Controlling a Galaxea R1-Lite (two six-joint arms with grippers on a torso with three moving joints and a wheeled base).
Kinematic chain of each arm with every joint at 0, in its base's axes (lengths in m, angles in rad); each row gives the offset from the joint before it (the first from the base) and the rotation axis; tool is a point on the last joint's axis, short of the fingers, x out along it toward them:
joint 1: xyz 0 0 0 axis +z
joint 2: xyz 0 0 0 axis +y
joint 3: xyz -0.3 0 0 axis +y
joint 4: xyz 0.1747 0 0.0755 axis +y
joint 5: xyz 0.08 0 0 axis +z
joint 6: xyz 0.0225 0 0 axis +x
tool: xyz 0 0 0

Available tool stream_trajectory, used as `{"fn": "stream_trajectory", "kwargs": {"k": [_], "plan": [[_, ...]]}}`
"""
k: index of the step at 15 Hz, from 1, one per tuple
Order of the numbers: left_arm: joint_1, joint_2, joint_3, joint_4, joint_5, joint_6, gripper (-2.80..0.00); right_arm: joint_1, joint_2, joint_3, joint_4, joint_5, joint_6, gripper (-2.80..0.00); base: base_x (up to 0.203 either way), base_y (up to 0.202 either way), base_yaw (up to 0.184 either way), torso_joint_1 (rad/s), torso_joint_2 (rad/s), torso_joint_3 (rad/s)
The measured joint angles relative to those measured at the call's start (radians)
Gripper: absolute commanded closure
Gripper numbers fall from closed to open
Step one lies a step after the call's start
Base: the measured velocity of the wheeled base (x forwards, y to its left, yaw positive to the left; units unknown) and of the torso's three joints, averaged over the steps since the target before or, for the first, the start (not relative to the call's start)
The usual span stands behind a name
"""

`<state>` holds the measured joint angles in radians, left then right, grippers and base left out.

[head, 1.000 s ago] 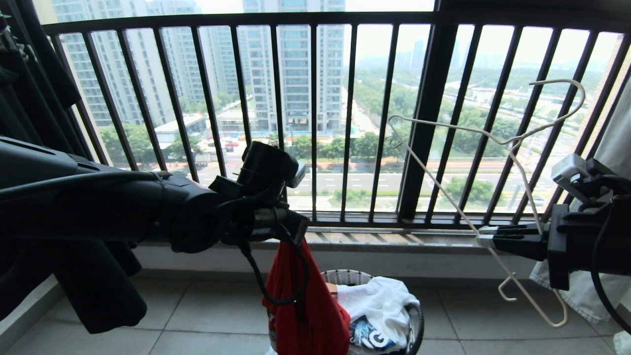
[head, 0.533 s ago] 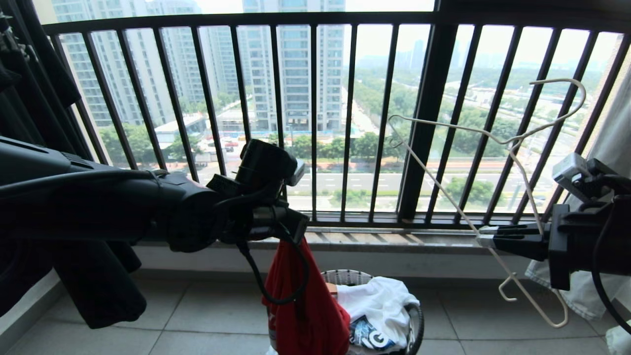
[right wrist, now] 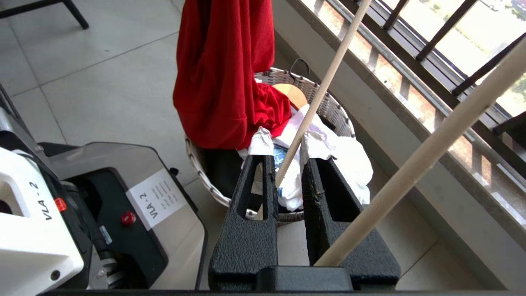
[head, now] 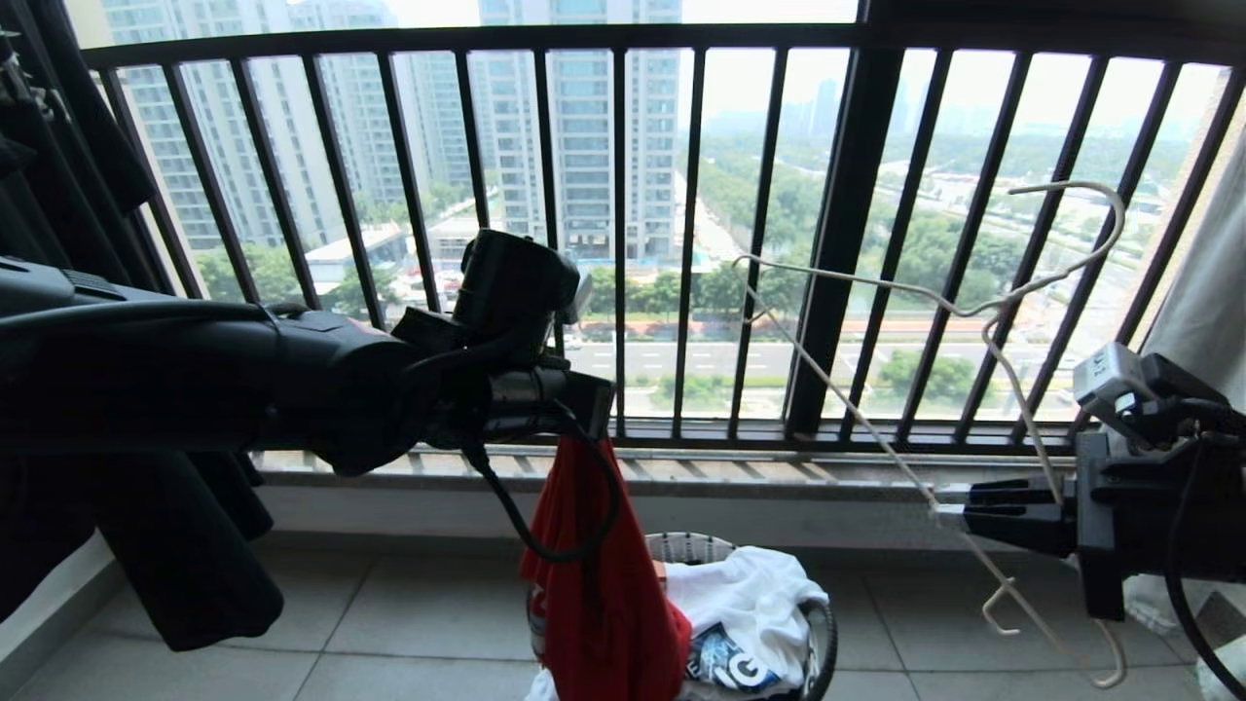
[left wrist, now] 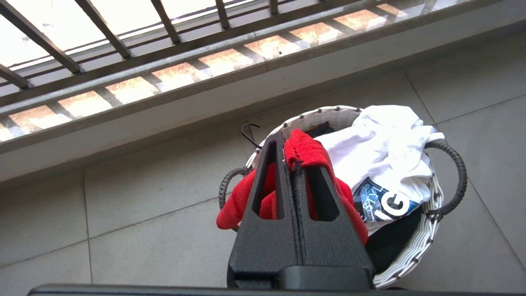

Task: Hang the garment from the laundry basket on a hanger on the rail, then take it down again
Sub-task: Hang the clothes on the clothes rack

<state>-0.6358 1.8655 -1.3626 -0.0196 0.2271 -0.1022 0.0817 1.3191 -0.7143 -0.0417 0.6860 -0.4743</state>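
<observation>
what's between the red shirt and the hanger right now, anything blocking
Nothing visible. The left gripper holds the red T-shirt up over the laundry basket, and the right gripper holds the white wire hanger off to the right. Only open air in front of the window railing lies between them.

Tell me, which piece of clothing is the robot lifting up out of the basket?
The red T-shirt, pinched by the left gripper. The white printed garment just lies in the laundry basket, untouched.
</observation>
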Motion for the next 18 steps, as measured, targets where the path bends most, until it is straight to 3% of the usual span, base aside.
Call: {"fn": "stream_trajectory", "kwargs": {"k": [3, 8, 13, 18], "plan": [[0.021, 0.000, -0.028, 0.000, 0.001, -0.032, 0.00, 0.074, 0.006, 0.028, 0.001, -0.003, 0.000, 0.00, 0.000, 0.000, 0.000, 0.000, 0.00, 0.000], [0.103, -0.006, -0.067, 0.000, 0.001, -0.023, 0.00, 0.158, 0.015, 0.051, 0.066, -0.055, -0.015, 0.00, 0.000, 0.000, 0.000, 0.000, 0.00, 0.000], [0.125, -0.002, -0.077, 0.000, 0.001, -0.021, 0.00, 0.285, 0.019, 0.092, 0.078, -0.114, -0.027, 0.00, 0.000, 0.000, 0.000, 0.000, 0.00, 0.000], [0.125, 0.003, -0.078, -0.003, 0.001, -0.022, 0.00, 0.391, 0.030, 0.099, 0.075, -0.113, 0.055, 0.00, 0.000, 0.000, 0.000, 0.000, 0.00, 0.000]]}}
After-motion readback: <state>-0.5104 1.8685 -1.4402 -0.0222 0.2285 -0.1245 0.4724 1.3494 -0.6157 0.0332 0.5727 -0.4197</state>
